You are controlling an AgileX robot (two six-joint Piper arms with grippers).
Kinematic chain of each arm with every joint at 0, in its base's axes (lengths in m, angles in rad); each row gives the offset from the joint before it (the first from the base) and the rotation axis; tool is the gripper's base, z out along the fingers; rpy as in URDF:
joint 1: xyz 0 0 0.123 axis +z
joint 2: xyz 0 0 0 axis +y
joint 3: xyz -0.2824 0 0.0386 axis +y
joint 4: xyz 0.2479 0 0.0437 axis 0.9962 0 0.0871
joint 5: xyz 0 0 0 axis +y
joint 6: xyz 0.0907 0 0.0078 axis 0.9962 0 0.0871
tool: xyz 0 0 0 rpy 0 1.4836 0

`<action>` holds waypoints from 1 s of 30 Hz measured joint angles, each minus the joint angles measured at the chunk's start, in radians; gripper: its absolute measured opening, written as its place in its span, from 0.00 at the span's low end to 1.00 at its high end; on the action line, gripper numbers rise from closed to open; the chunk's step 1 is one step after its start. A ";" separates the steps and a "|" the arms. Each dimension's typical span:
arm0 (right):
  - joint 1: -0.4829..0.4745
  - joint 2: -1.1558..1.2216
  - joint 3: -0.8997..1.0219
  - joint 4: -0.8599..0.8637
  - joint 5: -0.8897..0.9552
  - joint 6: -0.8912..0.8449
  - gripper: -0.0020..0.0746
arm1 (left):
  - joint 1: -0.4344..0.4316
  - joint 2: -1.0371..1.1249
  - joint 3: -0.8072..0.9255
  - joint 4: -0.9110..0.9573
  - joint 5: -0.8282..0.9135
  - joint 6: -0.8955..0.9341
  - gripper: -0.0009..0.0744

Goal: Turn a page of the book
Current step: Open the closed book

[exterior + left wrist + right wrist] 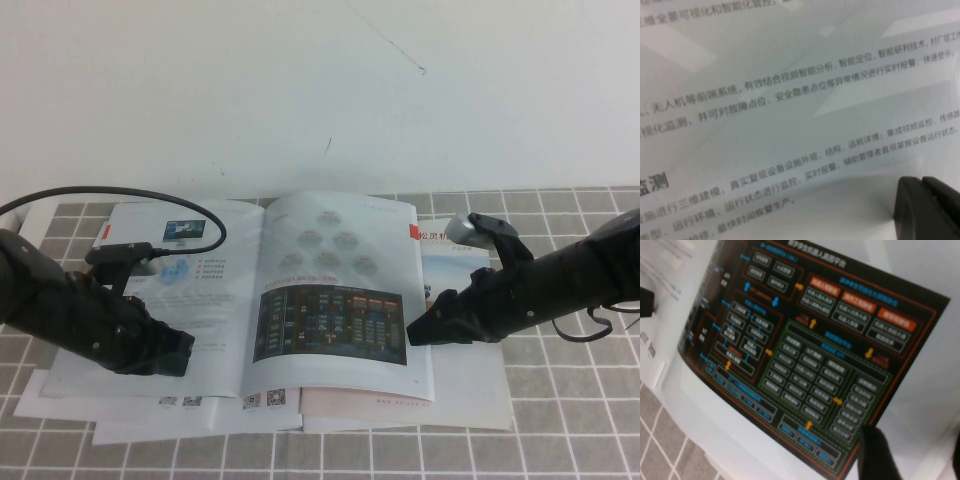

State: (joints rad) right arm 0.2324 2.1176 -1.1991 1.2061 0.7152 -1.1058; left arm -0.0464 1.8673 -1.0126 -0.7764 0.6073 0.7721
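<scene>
Now page [340, 290] beside right pincer [418, 333].

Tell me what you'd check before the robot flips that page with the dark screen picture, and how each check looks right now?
1. The book lies open and flat: ok.
2. The right gripper is at the outer edge of the page: ok.
3. Right gripper has actually pinched the page: not yet.
4. The left gripper is down on the left-hand sheet, holding the book steady: ok.
5. Only one sheet would lift: cannot tell.
6. Booklets underneath stay out of the grip: cannot tell.
</scene>
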 joint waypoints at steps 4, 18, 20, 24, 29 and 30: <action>0.000 0.000 -0.002 -0.002 0.000 0.004 0.46 | 0.000 0.000 0.000 0.000 0.000 0.000 0.01; 0.000 0.003 -0.002 0.138 0.082 -0.057 0.46 | 0.000 0.000 0.000 0.000 0.000 0.000 0.01; 0.000 0.003 -0.002 0.166 0.103 -0.072 0.46 | 0.000 0.000 0.000 0.000 0.000 0.000 0.01; 0.000 0.003 -0.002 0.257 0.179 -0.137 0.46 | 0.000 0.000 0.000 0.000 0.000 0.000 0.01; 0.000 0.003 -0.002 0.373 0.312 -0.240 0.46 | 0.000 0.000 0.000 0.000 0.000 0.000 0.01; 0.000 0.003 -0.002 0.384 0.331 -0.249 0.46 | 0.000 0.000 0.000 0.000 0.000 0.000 0.01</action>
State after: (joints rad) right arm 0.2324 2.1210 -1.2010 1.5900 1.0462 -1.3546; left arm -0.0464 1.8673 -1.0126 -0.7764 0.6073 0.7721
